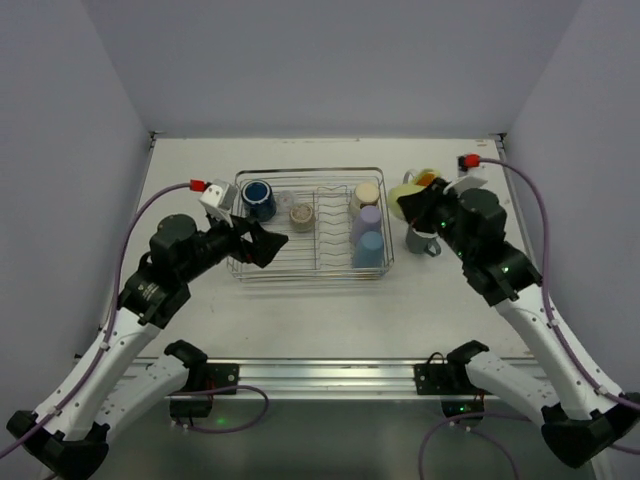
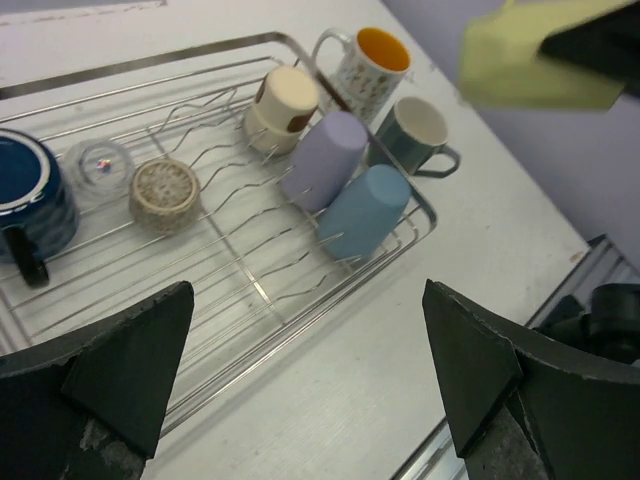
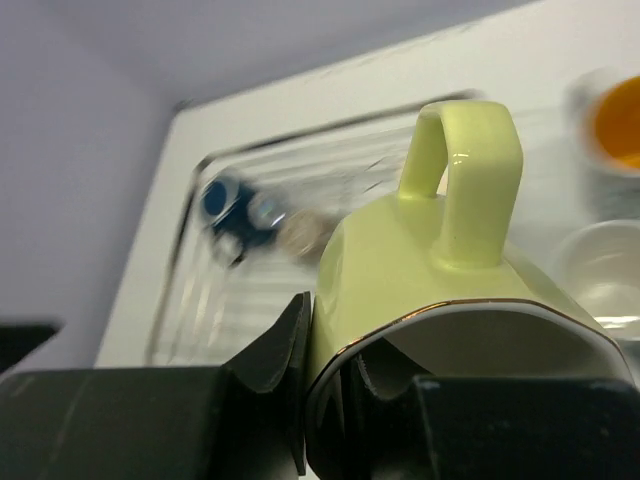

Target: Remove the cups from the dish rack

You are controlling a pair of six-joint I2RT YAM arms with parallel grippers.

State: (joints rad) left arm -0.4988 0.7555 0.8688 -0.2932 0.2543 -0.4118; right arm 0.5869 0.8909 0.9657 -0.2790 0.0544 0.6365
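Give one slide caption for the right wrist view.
Right fingers grip a yellow-green handled mug by its rim; silver wire dish rack blurred behind.

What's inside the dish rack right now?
Six cups: dark blue mug, clear glass, speckled cup on the left; cream cup, lavender cup, light blue cup upside down on the right. The near-left corner is partly covered by the left gripper in the top view, but it looks empty.

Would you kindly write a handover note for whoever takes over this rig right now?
Left jaws: open, empty, above the near-left edge of the silver wire dish rack.
Right jaws: shut on the yellow-green mug, held right of the rack.
Done: white mug with orange inside and teal mug stand on the table.
Remaining: dark blue mug, clear glass, speckled beige cup, cream, lavender and light-blue cups in the rack.
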